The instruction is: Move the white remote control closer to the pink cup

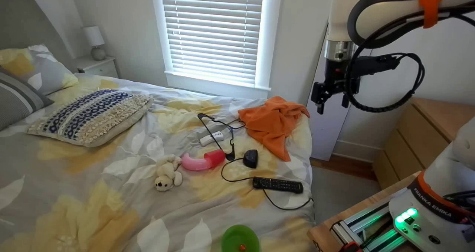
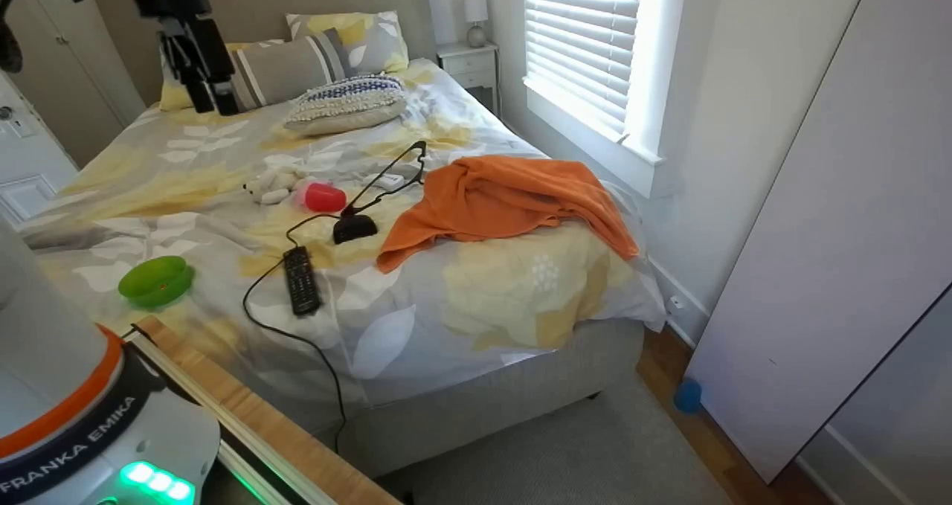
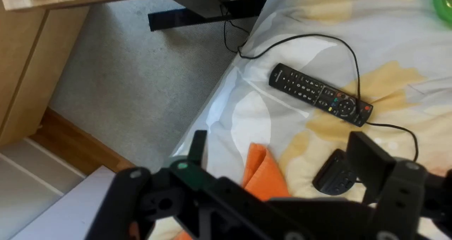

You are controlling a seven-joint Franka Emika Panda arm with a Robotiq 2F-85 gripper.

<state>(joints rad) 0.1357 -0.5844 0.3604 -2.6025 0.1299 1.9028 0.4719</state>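
Daylight glows through white blinds (image 2: 582, 47), washing out the window frame (image 2: 657, 66); green base lights (image 2: 158, 481) glare; in the wrist view, the dark gripper (image 3: 280, 144) looks blurred

In an exterior view, a bar of the bent black plastic hanger (image 1: 230, 156) hides a strip of the slim white plastic remote control (image 1: 206, 140), its markings too small to read; there the lower edge cuts off the round green plastic bowl (image 1: 237, 234), and the orange-red thing (image 1: 242, 247) inside is too small to identify. In an exterior view, the reddish end of the elongated, bright pink plastic cup (image 2: 325, 198) hides most of its paler curve. In the wrist view, the blurred black two-fingered gripper (image 3: 279, 141) runs off the bottom and covers parts of the crumpled orange cloth (image 3: 264, 174) and rounded black plastic box (image 3: 332, 174).
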